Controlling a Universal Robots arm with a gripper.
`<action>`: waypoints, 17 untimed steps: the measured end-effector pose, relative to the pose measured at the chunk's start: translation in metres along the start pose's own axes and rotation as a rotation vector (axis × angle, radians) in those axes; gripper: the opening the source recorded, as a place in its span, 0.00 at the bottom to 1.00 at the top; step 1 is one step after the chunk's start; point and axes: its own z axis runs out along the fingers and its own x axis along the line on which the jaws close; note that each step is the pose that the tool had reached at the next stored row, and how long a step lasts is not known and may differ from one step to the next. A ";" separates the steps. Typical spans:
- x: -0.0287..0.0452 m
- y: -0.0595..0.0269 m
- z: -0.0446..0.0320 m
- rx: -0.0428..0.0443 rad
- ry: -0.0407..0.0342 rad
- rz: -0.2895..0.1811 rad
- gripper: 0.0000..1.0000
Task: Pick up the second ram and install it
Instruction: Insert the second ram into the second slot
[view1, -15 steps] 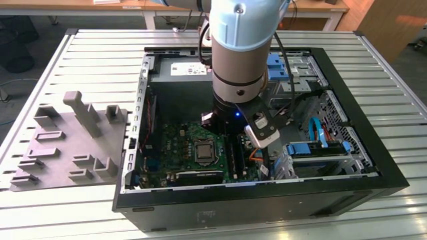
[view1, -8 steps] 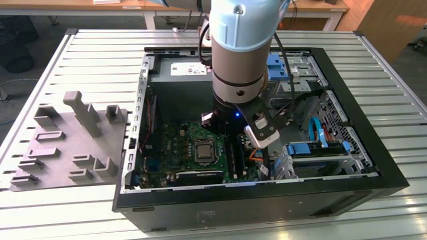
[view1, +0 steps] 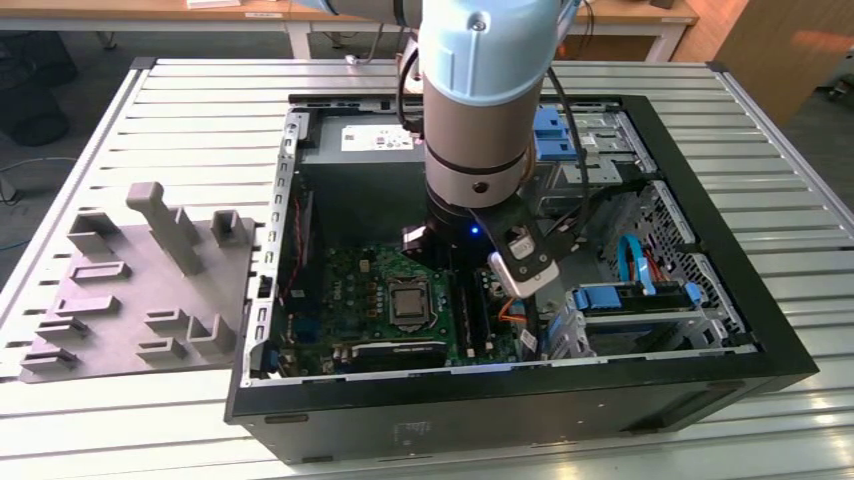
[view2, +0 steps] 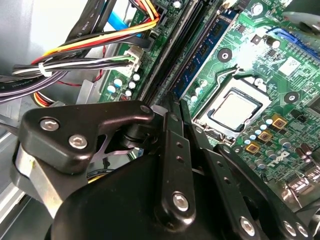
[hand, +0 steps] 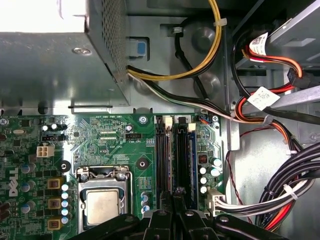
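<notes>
Several RAM slots (hand: 161, 150), first wrist view; grey tray (view1: 134, 290), exterior view.

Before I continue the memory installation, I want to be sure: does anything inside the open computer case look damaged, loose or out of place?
Nothing stands out. The green motherboard looks intact, the tied cable bundles lie beside it, and the gripper hangs over the long black memory slots; nothing lies loose on the board.
</notes>
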 end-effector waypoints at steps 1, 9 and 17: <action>0.0000 0.0000 0.0001 0.0000 0.0000 0.000 0.13; 0.0001 -0.0001 0.0019 -0.0002 -0.0001 0.000 0.13; 0.0000 0.0002 0.0009 0.0082 -0.0007 -0.001 0.13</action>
